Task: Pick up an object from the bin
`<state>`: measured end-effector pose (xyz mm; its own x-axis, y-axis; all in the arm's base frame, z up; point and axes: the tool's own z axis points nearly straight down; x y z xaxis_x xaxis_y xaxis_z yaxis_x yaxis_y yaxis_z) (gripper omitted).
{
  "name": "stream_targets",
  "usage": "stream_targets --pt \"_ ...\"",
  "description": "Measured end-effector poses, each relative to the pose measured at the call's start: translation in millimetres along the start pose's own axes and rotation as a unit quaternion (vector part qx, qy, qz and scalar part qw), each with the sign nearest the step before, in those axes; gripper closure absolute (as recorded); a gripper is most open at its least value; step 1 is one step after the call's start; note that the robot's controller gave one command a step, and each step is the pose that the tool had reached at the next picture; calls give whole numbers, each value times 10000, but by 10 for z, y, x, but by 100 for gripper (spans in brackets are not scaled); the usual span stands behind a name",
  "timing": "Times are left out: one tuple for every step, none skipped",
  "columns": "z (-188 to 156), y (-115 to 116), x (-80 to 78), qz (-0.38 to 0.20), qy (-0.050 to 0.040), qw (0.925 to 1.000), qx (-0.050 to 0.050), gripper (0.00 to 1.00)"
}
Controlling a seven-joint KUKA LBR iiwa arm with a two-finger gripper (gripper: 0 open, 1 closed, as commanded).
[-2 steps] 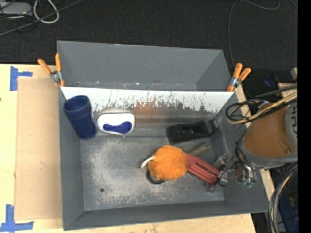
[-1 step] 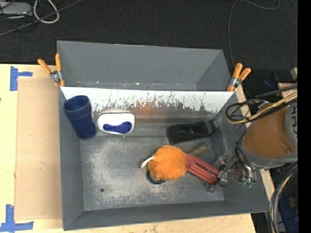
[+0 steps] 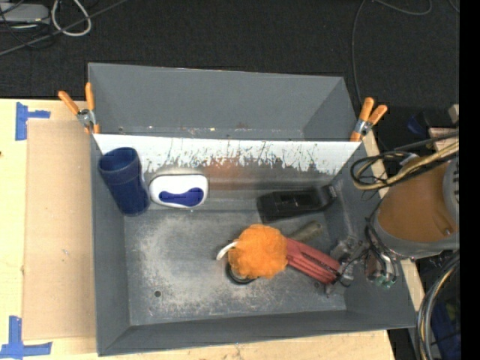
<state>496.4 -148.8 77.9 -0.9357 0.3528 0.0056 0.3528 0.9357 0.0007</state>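
at the bin's (image 3: 225, 107) lower right, the gripper (image 3: 343, 267) sits at the end of a red bundle (image 3: 309, 258) running up-left toward an orange puff (image 3: 259, 251); open or closed, i cannot tell.

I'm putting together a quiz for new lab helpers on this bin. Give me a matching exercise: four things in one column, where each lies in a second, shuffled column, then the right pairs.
Things
1. blue cup
2. white and blue dish
3. black flat block
4. orange puff

Places
A. middle of the floor, next to the red bundle
B. back left corner
C. by the back wall, right of centre
D. just right of the cup, by the back wall

Pairs: 1-B, 2-D, 3-C, 4-A
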Motion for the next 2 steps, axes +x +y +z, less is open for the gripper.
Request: stream_targets --pt "-177 -3 6 -5 9 10000 1 100" --pt "-459 -5 23 -9 38 10000 3 100"
